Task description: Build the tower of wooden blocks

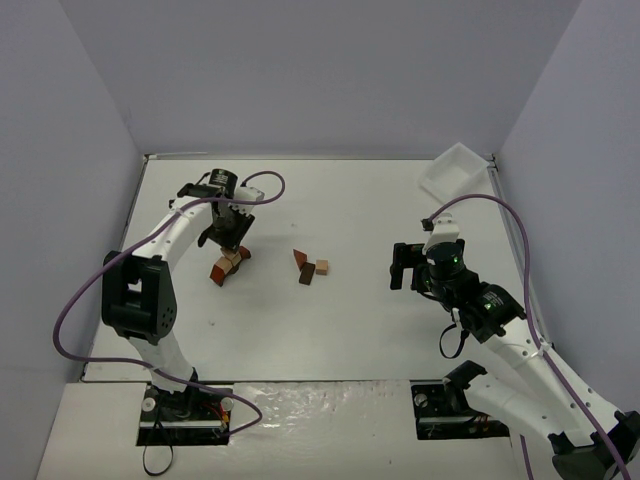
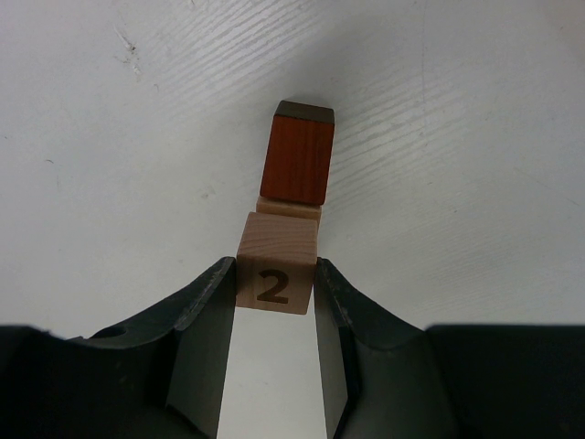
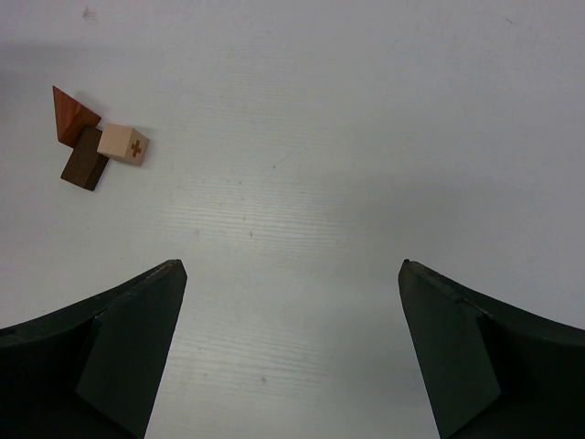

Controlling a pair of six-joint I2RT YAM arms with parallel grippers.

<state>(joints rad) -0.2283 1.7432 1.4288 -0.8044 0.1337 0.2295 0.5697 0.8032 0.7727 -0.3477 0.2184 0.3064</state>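
Note:
My left gripper (image 2: 274, 279) is shut on a pale cube printed with a "2" (image 2: 274, 261), its jaws pressed against both sides. Just beyond the cube lies a second pale block (image 2: 289, 208) with a red-brown block (image 2: 300, 157) leaning over it. In the top view this small tower cluster (image 1: 226, 266) sits under my left gripper (image 1: 233, 248) at the table's left. A red wedge (image 3: 73, 115), a dark brown block (image 3: 84, 163) and a pale cube with a red cross (image 3: 122, 144) lie together mid-table (image 1: 308, 267). My right gripper (image 1: 405, 268) is open and empty, well to their right.
A white plastic tray (image 1: 452, 170) stands tilted at the back right corner. Grey walls close in the table on the left, back and right. The purple cables loop beside both arms.

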